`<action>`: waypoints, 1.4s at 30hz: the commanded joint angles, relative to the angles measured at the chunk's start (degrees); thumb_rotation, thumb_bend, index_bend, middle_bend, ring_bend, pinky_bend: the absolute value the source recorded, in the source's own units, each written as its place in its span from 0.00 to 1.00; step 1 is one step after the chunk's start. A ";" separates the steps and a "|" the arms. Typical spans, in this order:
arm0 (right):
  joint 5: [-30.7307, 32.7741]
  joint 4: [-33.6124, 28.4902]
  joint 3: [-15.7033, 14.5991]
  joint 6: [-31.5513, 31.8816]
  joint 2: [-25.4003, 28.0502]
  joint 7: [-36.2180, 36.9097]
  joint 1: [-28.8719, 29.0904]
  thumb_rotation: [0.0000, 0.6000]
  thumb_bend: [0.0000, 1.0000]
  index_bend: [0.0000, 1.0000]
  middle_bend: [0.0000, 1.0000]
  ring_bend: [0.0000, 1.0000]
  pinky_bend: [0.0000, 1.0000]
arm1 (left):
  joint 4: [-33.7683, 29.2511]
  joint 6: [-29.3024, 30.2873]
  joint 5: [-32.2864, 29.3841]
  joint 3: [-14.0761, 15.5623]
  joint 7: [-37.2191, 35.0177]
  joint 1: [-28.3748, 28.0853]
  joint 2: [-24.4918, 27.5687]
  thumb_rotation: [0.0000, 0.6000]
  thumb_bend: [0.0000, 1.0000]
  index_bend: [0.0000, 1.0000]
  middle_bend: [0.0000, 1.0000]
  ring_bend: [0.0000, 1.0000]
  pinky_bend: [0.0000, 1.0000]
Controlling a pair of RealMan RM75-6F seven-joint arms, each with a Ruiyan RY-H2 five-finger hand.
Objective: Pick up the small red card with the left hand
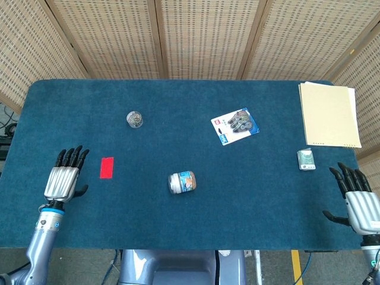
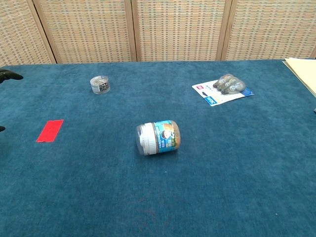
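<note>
In the chest view the left hand (image 2: 7,75) is almost wholly cut off by the left edge, only dark fingertips showing at the border, while the right hand (image 1: 358,202) does not appear there at all and in the head view its wrist runs off the bottom right corner. The stack of tan folders (image 1: 329,114) is reduced in the chest view to a pale corner at the right edge. The print on the blister pack (image 1: 235,126), the label of the jar (image 1: 181,182) lying on its side, the contents of the small clear container (image 1: 135,119) and the small pale green box (image 1: 306,160) are all too small to make out.
</note>
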 commanded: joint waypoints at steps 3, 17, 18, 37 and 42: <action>0.03 0.15 0.04 -0.04 0.14 0.57 -0.01 1.00 0.05 0.00 0.00 0.00 0.00 | 1.85 -2.29 -3.17 -0.75 2.07 -2.02 -1.71 1.00 0.26 0.02 0.00 0.00 0.00; 0.21 0.46 0.18 -0.17 0.39 1.80 0.01 1.00 0.05 0.00 0.00 0.00 0.00 | 5.79 -5.61 -9.29 -1.10 6.34 -6.17 -5.58 1.00 0.26 0.02 0.00 0.00 0.00; 0.23 0.47 0.18 -0.20 0.40 1.80 0.01 1.00 0.05 0.00 0.00 0.00 0.00 | 6.26 -5.85 -9.59 -1.14 6.43 -6.48 -5.90 1.00 0.26 0.02 0.00 0.00 0.00; 0.02 0.64 0.26 0.20 0.71 3.03 -0.17 1.00 0.05 0.00 0.00 0.00 0.00 | 14.60 -7.44 -9.47 0.20 4.66 -9.11 -11.62 1.00 0.26 0.02 0.00 0.00 0.00; 0.05 0.69 0.25 0.10 0.70 3.14 -0.15 1.00 0.05 0.00 0.00 0.00 0.00 | 15.48 -7.58 -10.02 0.07 4.69 -9.52 -12.19 1.00 0.26 0.02 0.00 0.00 0.00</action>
